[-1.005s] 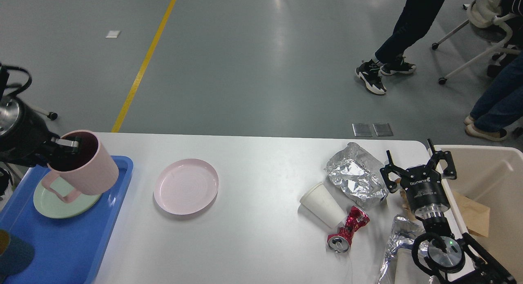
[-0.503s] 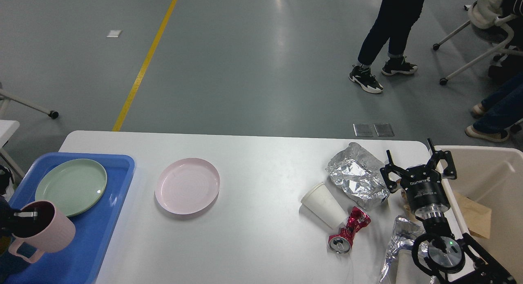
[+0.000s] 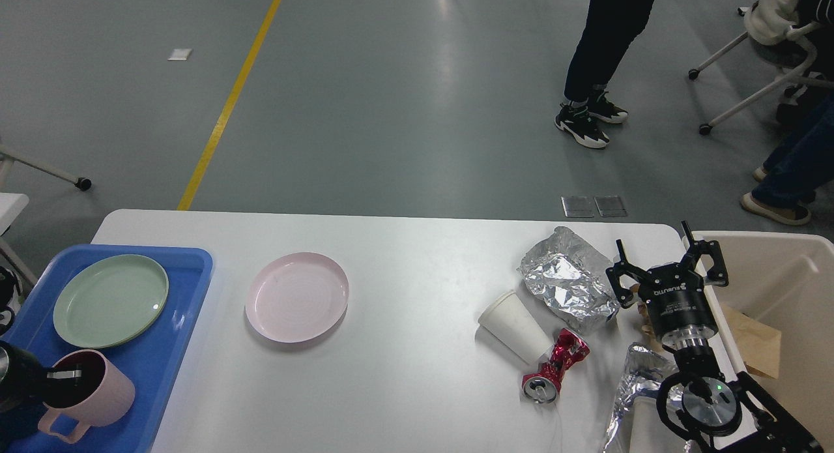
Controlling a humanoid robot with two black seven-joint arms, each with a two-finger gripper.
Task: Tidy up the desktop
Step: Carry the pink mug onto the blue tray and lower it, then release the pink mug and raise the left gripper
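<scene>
A blue tray (image 3: 186, 296) sat on the left end of the desktop (image 3: 417, 375), holding a green plate (image 3: 111, 300) towards the back and a pink mug (image 3: 91, 395) at the front, upright with its handle towards the near edge; a pink plate (image 3: 296, 296) lay on the bare surface just right of the tray; towards the right lay a crumpled foil packet (image 3: 568, 285), a white paper cup (image 3: 516, 326) on its side, and a crushed red can (image 3: 554, 367) touching the cup's base end; more foil (image 3: 629, 381) lay near the front right edge, partly hidden by the right arm; a beige bin (image 3: 782, 270) stood beside the right end with brown paper (image 3: 756, 339) inside; people's legs and chair wheels showed on the grey floor beyond.

The left gripper (image 3: 62, 377) reached into the mug's mouth, one finger (image 3: 65, 375) visible inside the rim, and appeared clamped on the mug's wall; the right gripper (image 3: 666, 265) hovered over the desktop's right end just beside the foil packet, its fingers spread apart and holding nothing.

The desktop was white, smooth and rectangular with rounded corners, spreading beneath both grippers.
</scene>
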